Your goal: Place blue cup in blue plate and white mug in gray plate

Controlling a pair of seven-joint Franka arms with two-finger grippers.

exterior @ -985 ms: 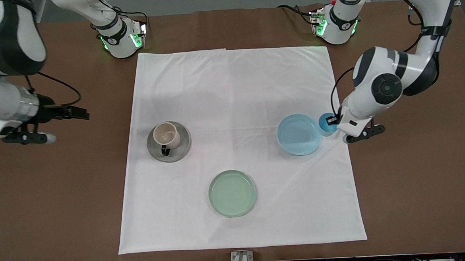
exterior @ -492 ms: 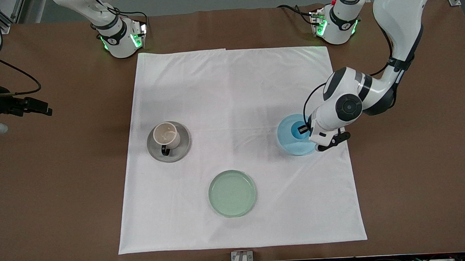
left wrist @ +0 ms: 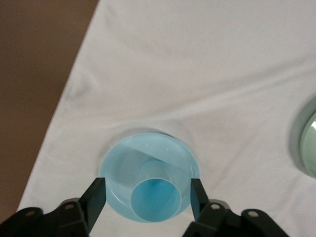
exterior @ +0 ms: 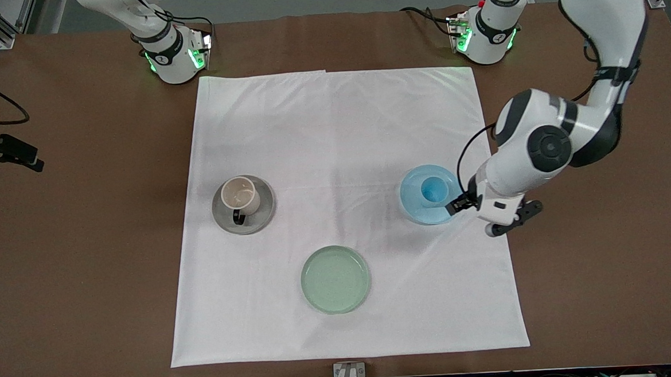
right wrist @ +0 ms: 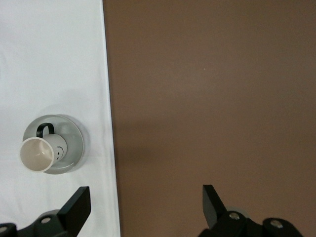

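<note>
The blue cup (exterior: 434, 190) stands upright in the blue plate (exterior: 414, 204). My left gripper (exterior: 456, 205) is open and empty, over the plate's rim toward the left arm's end of the table. In the left wrist view its fingers (left wrist: 96, 197) stand wide on either side of the cup (left wrist: 155, 200) in the plate (left wrist: 118, 163), clear of both. The white mug (exterior: 240, 195) stands in the gray plate (exterior: 262, 212); both show in the right wrist view, mug (right wrist: 42, 153) and plate (right wrist: 74, 143). My right gripper (exterior: 18, 153) is open and empty over bare table (right wrist: 145, 202).
A pale green plate (exterior: 335, 279) lies empty on the white cloth (exterior: 332, 131), nearer to the front camera than the other plates; its edge shows in the left wrist view (left wrist: 311, 148). Brown tabletop (exterior: 604, 266) surrounds the cloth.
My left gripper carried the blue cup from beside the blue plate onto it, let go and drew back toward the left arm's end. My right arm withdrew toward its end of the table.
</note>
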